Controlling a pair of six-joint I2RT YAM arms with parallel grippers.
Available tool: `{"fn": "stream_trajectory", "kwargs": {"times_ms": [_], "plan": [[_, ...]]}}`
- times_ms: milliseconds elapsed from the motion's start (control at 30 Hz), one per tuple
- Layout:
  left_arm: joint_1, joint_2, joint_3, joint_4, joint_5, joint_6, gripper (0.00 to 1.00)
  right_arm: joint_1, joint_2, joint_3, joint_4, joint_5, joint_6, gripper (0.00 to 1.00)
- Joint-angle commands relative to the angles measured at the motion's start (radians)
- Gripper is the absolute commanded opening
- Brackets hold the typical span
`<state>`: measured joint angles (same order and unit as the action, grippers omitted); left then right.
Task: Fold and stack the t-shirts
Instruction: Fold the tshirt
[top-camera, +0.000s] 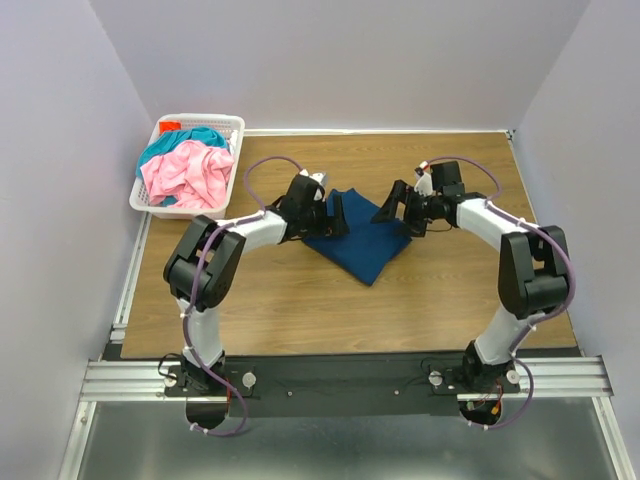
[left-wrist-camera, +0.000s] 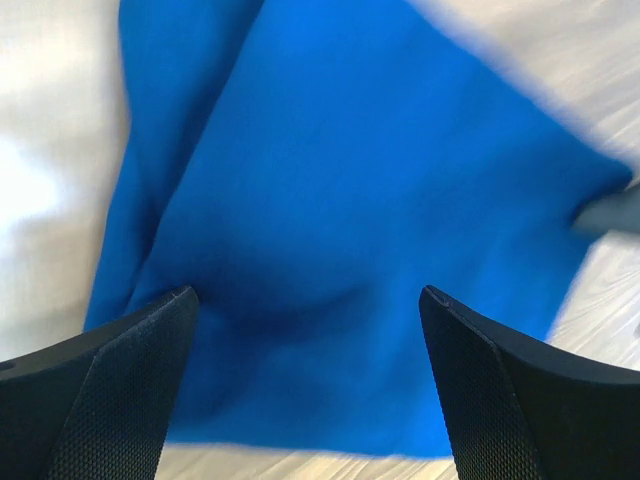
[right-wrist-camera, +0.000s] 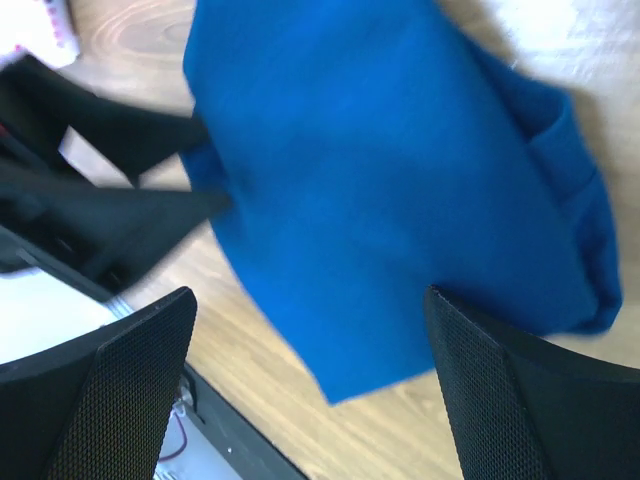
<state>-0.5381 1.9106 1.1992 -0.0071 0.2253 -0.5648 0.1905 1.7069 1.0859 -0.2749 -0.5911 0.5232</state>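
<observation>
A folded dark blue t-shirt (top-camera: 362, 243) lies flat near the middle of a wooden table (top-camera: 300, 300). The left gripper (top-camera: 333, 214) is at the shirt's left edge and the right gripper (top-camera: 401, 210) at its right edge, both with jaws spread wide and holding nothing. A pink t-shirt (top-camera: 190, 172) and a teal t-shirt (top-camera: 197, 136) lie crumpled together in a white basket (top-camera: 236, 135) at the far left corner.

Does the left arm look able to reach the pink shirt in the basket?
Probably yes. The pink shirt lies uncovered on top in the basket, on that arm's side, and the left gripper is open and empty over the blue shirt.
</observation>
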Motion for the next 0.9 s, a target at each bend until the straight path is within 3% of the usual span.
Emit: {"fn": "stream_trajectory", "kwargs": {"times_ms": [0, 333, 500, 700, 867], "plan": [[-0.002, -0.038, -0.09, 0.05, 0.042, -0.041, 0.98, 0.0, 0.091, 0.071, 0.02, 0.019, -0.014, 1.0], [-0.028, -0.174, -0.346, 0.111, 0.037, -0.113, 0.98, -0.002, 0.302, 0.19, 0.022, 0.053, -0.095, 1.0], [-0.052, -0.22, -0.382, 0.118, 0.017, -0.127, 0.98, 0.012, 0.323, 0.223, 0.02, 0.031, -0.144, 1.0], [-0.068, -0.346, -0.34, 0.09, -0.03, -0.106, 0.98, 0.044, 0.168, 0.252, -0.001, 0.045, -0.206, 1.0], [-0.069, -0.452, -0.302, 0.033, -0.134, -0.084, 0.98, 0.092, -0.039, 0.163, -0.024, 0.175, -0.207, 1.0]]}}
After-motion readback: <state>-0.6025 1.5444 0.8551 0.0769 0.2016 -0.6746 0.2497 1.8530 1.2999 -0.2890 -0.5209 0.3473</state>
